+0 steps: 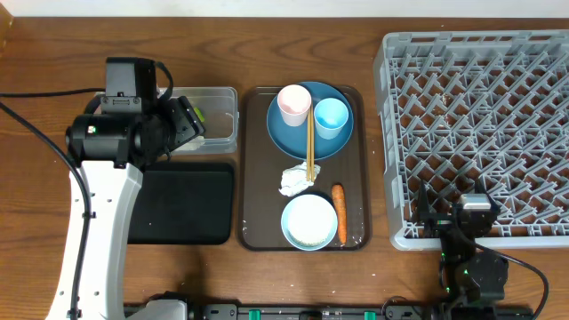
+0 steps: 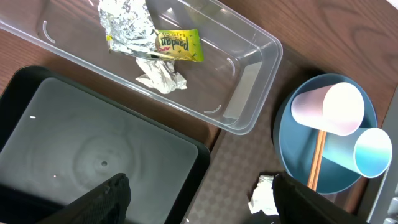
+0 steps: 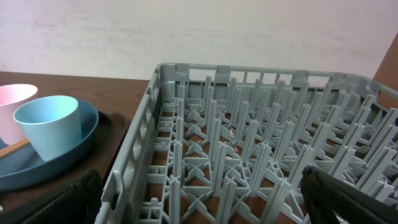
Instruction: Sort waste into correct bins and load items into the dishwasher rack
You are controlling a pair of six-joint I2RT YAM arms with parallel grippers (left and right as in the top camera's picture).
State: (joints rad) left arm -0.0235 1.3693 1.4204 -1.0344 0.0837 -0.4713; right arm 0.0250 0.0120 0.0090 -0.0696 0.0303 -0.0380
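Sorting looks midway: foil (image 2: 127,25) and wrapper (image 2: 180,45) lie in the tub (image 2: 249,68), your left gripper (image 2: 199,208) hangs open and empty by it, the right gripper (image 3: 202,199) sits open at the rack (image 1: 388,133), so reach next for the tissue (image 1: 293,180) beside the carrot (image 1: 339,213) on the tray (image 1: 258,213).

You have bright, even light from above, with soft, short shadows. Pale glare spreads across the black tray (image 2: 81,149), and the left gripper (image 2: 199,208) looks dark and blurred.
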